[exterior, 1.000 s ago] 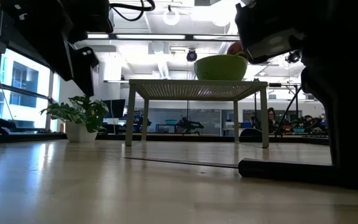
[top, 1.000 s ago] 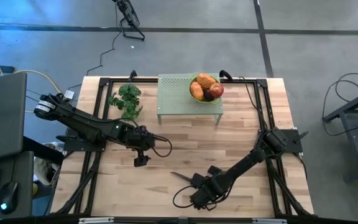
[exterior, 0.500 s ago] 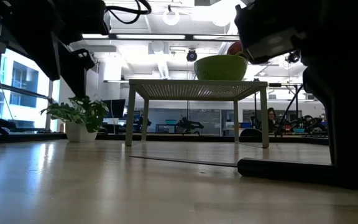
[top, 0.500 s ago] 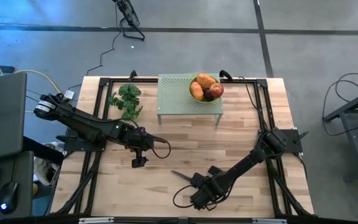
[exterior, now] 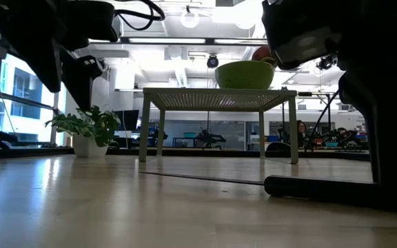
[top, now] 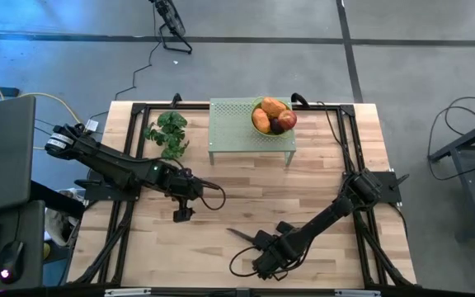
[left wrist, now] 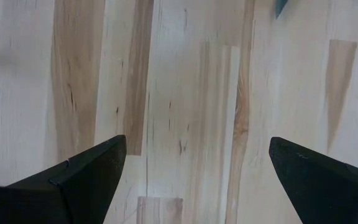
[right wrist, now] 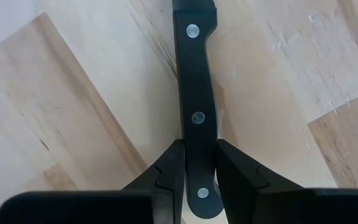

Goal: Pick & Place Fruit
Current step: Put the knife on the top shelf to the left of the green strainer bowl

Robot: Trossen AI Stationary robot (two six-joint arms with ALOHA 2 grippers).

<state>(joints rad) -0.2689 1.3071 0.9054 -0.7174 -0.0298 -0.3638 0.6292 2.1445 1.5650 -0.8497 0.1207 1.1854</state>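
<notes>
On small green stand [top: 237,128] at counter [top: 221,198] far edge: green bowl [exterior: 245,74] holding fruit [top: 272,116]. Right hand [right wrist: 194,171] well short of stand, low on counter, pinching black knife handle [right wrist: 195,93]. Left hand [left wrist: 191,165] to stand's near-left, above bare wood, fingers spread. Leafy bunch [top: 168,132] just left of stand.

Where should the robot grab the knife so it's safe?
By the black handle, coming down from above with a finger on each narrow edge. The knife lies flat on the table, blade pointing away. The right end effector already pinches the handle's end.
</notes>
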